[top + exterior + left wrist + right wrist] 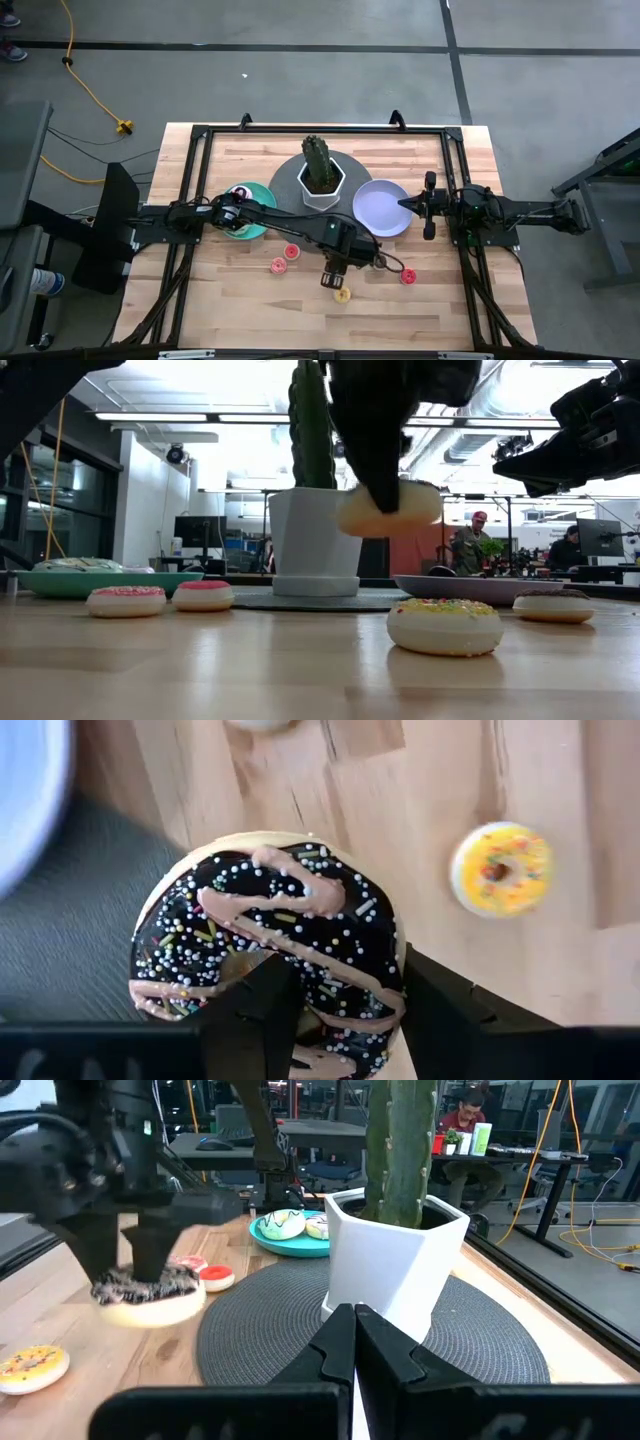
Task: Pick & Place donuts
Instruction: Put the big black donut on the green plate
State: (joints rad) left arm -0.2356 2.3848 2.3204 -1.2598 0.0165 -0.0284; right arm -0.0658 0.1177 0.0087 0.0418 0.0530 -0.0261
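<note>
Pale wooden table under both arms; the left gripper is clamped on a chocolate donut with pink drizzle and sprinkles, lifted clear of the wood, one finger through its hole; a yellow donut lies just beside on the table; two red donuts rest nearer the teal plate, which carries more donuts; the right gripper, fingers pressed together, hangs over the lavender plate beside the potted cactus.
</note>
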